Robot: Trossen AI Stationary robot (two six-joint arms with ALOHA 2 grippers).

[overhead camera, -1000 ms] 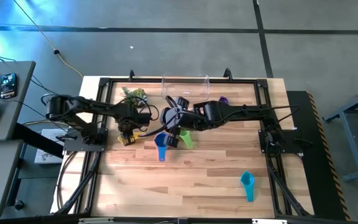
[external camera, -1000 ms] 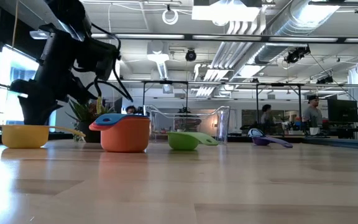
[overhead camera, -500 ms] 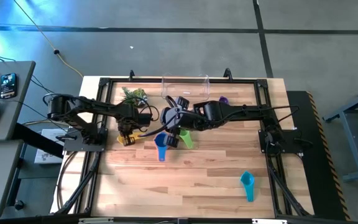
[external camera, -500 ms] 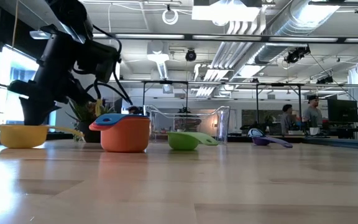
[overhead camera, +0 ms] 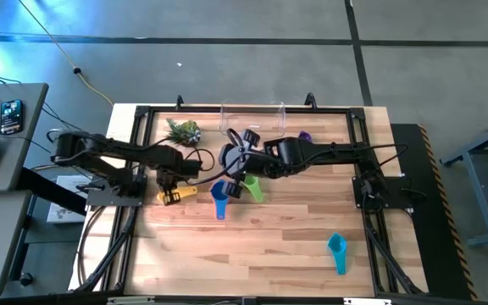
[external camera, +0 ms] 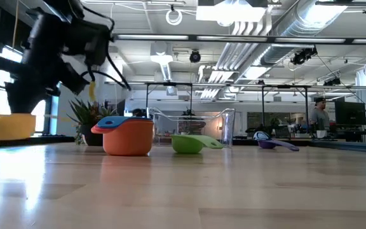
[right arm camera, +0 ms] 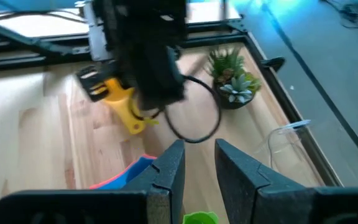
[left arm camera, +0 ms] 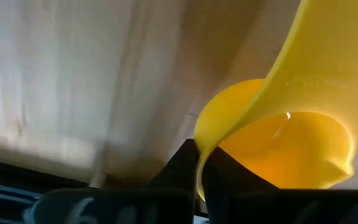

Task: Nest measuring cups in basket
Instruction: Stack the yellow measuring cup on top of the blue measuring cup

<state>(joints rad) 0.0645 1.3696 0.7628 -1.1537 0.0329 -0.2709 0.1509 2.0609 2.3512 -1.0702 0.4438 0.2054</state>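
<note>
Holding a yellow cup at the left while the rest wait mid-table

High view: left gripper (overhead camera: 169, 193) sits left of centre, over the yellow cup (overhead camera: 176, 195), handle pointing right. Right gripper (overhead camera: 237, 165) reaches to the middle, above the blue cup (overhead camera: 219, 202) and green cup (overhead camera: 253, 188). Basket (overhead camera: 252, 116) lies at the top-centre edge of the tabletop (overhead camera: 261, 246); purple cup (overhead camera: 305, 135) just right of it. Teal cup (overhead camera: 338, 252) alone at lower right, well apart. Plant (overhead camera: 183, 130) at upper left of the tabletop.

Low view: yellow cup (external camera: 6, 125) at far left, looking clear of the surface. Orange cup (external camera: 128, 137) left of centre with a blue one nested on top; green cup (external camera: 190, 144) beside it; basket (external camera: 189, 126) behind.

Left wrist view: fingers (left arm camera: 179, 171) pinching the yellow cup (left arm camera: 291, 143) at its rim.

Right wrist view: fingers (right arm camera: 244, 168) spread, nothing between them; yellow cup (right arm camera: 120, 99) beyond, under the other arm.
</note>
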